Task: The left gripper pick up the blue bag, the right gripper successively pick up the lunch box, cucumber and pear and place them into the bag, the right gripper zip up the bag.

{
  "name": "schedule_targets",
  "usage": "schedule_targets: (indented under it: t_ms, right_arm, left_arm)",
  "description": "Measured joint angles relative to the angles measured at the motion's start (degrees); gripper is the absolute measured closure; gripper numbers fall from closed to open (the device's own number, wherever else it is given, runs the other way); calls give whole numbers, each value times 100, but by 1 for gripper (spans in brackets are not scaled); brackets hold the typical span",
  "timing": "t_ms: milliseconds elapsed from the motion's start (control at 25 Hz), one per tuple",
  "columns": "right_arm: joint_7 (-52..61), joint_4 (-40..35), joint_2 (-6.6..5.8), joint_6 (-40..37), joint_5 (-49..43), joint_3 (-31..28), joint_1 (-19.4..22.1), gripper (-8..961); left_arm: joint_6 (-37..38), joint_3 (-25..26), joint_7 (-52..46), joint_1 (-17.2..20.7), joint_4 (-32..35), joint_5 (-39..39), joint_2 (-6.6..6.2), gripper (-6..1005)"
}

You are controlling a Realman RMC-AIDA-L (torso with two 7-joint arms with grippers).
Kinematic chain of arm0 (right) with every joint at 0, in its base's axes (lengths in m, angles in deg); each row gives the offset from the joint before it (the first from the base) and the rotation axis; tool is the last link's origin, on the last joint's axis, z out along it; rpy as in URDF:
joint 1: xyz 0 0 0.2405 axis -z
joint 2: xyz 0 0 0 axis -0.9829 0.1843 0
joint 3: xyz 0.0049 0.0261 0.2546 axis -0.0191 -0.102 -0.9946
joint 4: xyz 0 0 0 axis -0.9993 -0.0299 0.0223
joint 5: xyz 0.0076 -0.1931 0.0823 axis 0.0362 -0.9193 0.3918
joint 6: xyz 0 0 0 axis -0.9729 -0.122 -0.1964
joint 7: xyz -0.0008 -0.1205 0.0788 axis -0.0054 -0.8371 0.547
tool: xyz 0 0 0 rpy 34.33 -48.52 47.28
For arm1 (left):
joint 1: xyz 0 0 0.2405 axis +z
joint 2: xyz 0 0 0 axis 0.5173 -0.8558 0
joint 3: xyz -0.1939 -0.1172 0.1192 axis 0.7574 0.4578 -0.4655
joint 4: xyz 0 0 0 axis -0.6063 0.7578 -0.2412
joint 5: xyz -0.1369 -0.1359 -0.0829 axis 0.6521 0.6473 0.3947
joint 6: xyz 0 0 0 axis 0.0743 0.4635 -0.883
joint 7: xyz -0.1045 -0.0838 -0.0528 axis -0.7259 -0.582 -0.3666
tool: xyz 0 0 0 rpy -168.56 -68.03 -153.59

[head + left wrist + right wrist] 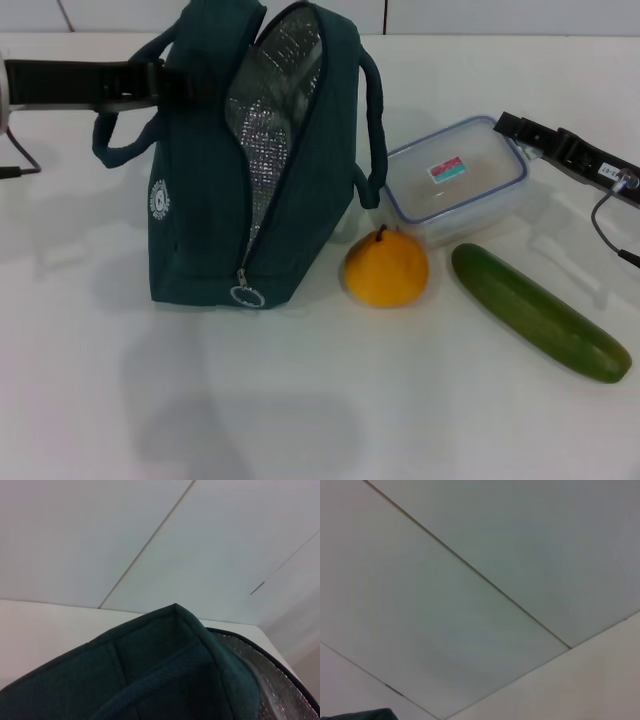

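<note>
Two grippers in your head view. Left gripper (160,84) meets the upright, unzipped blue bag (200,200) at its far-left top; grip state: cannot tell. Right gripper (505,125) sits at the lunch box's (455,180) far-right corner; opening unclear. Pear (386,268) touches the lunch box; cucumber (540,312) lies right on the surface (320,400).

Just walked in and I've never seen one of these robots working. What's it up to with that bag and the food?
It is packing a lunch bag. The left gripper is at the top of the blue bag, which stands unzipped on the table. The right gripper has reached the far corner of the lunch box. Nothing is packed yet: the pear sits beside the bag, and the cucumber lies by the box.
</note>
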Motion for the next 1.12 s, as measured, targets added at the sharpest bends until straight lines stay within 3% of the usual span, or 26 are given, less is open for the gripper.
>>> schedule_targets:
  t_ms: [680,880,1120]
  right_arm:
    - [-4,-18,23,-114,-1,54,-46,587]
    - [-48,1,32,-135,0,10,-44,799]
    - [-64,6,34,-158,43,2,-45,856]
  left_arm:
    - [-25,0,12,1,-20,-5,-8,955]
    - [-25,0,14,1,-28,-5,-8,955]
    - [-36,0,68,-3,-99,0,-8,955]
